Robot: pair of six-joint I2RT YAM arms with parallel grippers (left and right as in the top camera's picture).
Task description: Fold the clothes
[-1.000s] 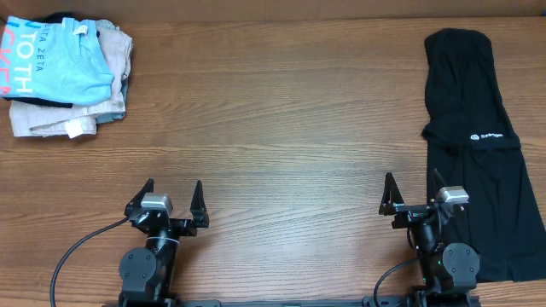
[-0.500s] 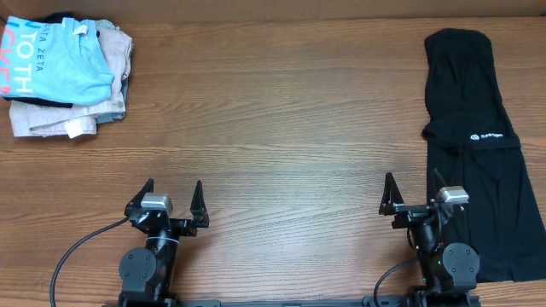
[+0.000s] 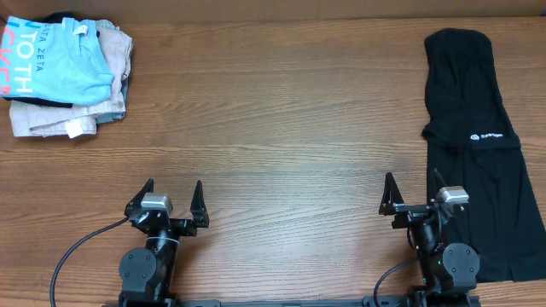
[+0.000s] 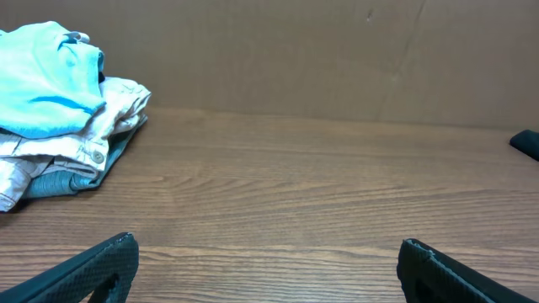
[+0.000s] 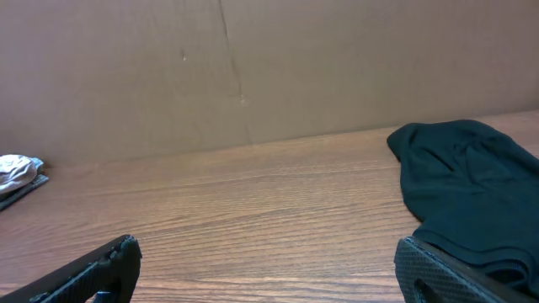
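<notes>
Shirt: the black shirt (image 3: 478,145) lies in a long strip on the right side of the table (image 3: 281,128), running from far to near. Its near end lies beside the right arm's base, and its white logo faces up.
Shape: narrow and uneven, with the far part bunched and a crease across the middle. It is not spread flat.
Right gripper (image 3: 413,183): jaws wide and holding nothing, at the near edge. Its right finger is over the shirt's left edge in the overhead view.
Left gripper (image 3: 173,186): jaws wide and holding nothing, near left, well apart from the shirt.
Pile: a blue shirt (image 3: 55,60) on beige garments (image 3: 85,119) at the far left, not part of this job.
Progress: folding looks not yet begun, judging by the free grippers.
Risk, reach: the shirt sits far right, so the left arm may not reach it. A one-sided pull would likely drag it into a heap.
Risk, grip: a pinch on the bunched part could take several layers and give a crooked fold.
Risk, edge: the shirt appears close to the table's right side, so a tug that way might slide it off.
Risk, snag: the cloth by the right arm's base could catch as the arm swings.
</notes>
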